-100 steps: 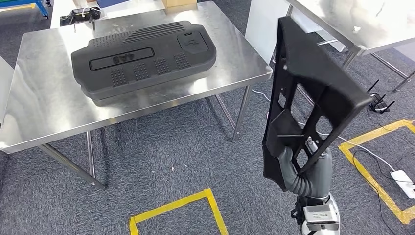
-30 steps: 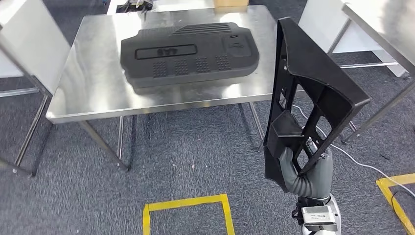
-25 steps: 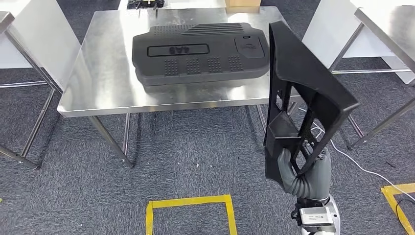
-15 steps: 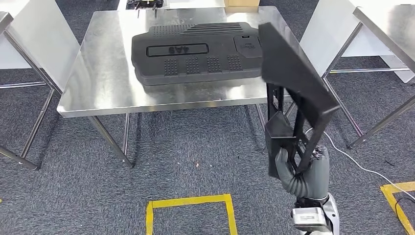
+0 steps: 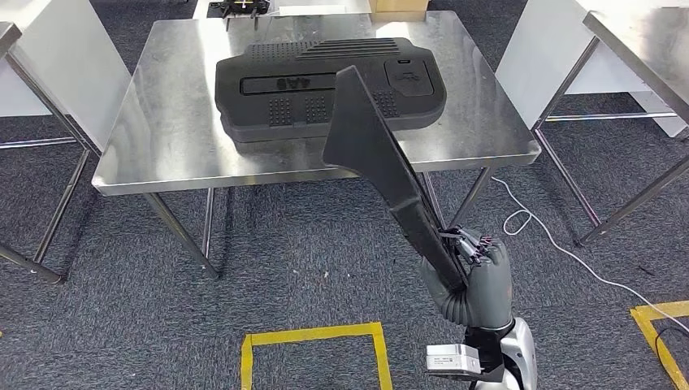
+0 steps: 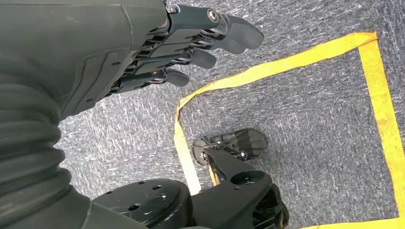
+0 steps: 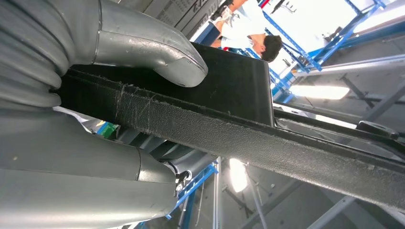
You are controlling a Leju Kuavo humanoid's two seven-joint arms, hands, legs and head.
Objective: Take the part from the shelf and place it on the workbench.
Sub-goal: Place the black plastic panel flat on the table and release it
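The big change is in the black part the right robot hand carries. Half a second back it stood nearly upright beside the arm, its ribbed open face turned toward the robot; now it has swung down and over to the left, so that it leans out across the near edge of the table. The table itself sits where it did a moment ago, which suggests the robot has stopped walking and turning and the arm alone is doing the work. I'd take this as a turn in the air: the part is still held up, not yet resting on the steel top.

Its long axis now runs on a slant from the robot hand, low and off the near-right corner, up toward the middle of the table. The broad free end points away from the robot and overlaps the large black cover that lies toward the far side; whether it touches that cover I cannot tell.

The right robot hand grips the part's lower end firmly, thumb pressed over one side of the rim. The left robot hand hangs over the carpet holding nothing, fingers loosely curved and apart.
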